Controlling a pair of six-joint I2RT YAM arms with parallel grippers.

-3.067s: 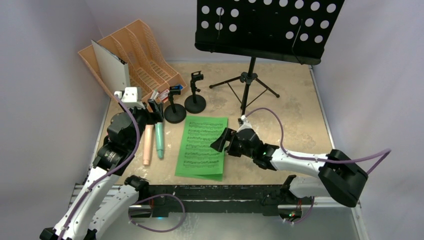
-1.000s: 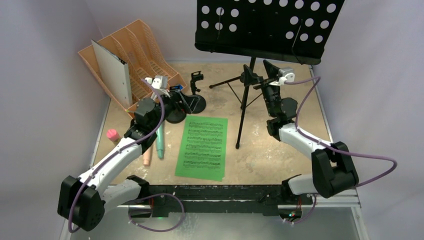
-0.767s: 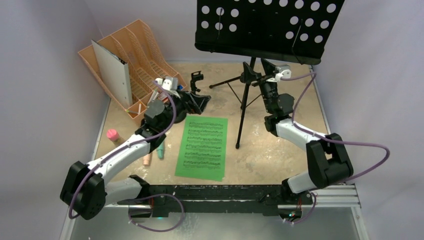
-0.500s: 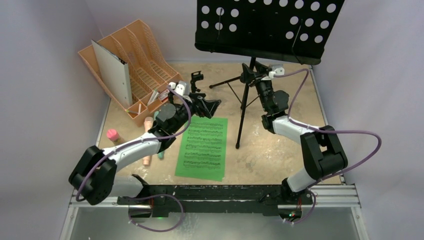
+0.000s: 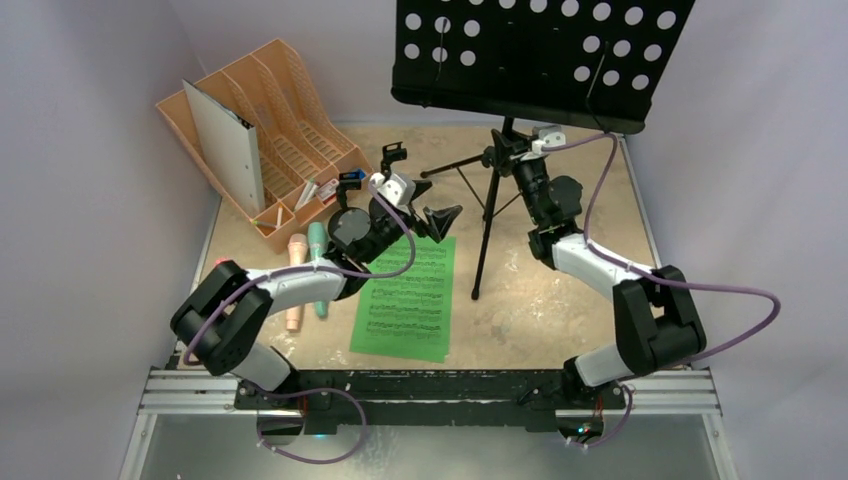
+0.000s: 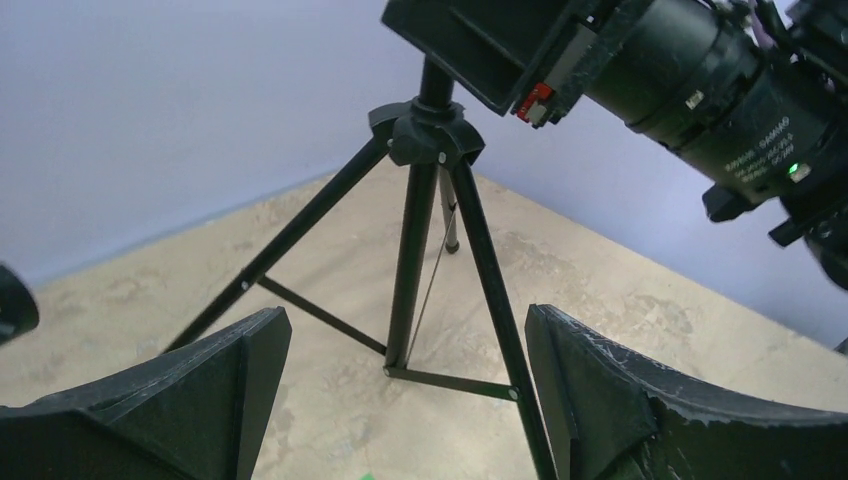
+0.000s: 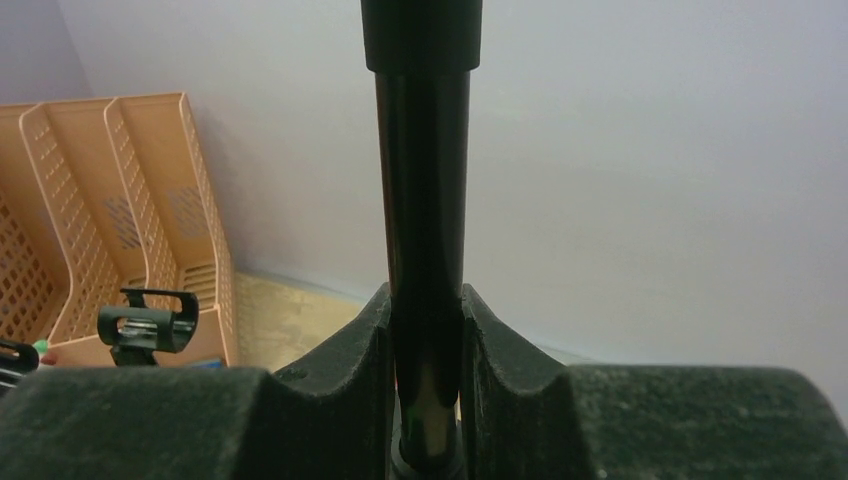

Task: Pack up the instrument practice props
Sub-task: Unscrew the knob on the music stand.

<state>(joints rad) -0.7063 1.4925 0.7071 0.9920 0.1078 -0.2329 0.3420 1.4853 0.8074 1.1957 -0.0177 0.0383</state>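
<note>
A black tripod music stand stands at the back of the sandy desk. The right hand is closed around its upright pole, just above the leg hub. The left hand hangs wide open, holding nothing, over the top edge of the green sheet music, facing the tripod's legs. The sheet lies flat mid-desk.

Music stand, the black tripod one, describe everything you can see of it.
The music stand is black and metal-looking: a perforated desk atop a slim glossy pole, three spread legs joined by thin braces under a hub. It stands toward the back of the table. The right pincer clamps the pole above the hub; the open left pincer faces the legs without touching.
</note>
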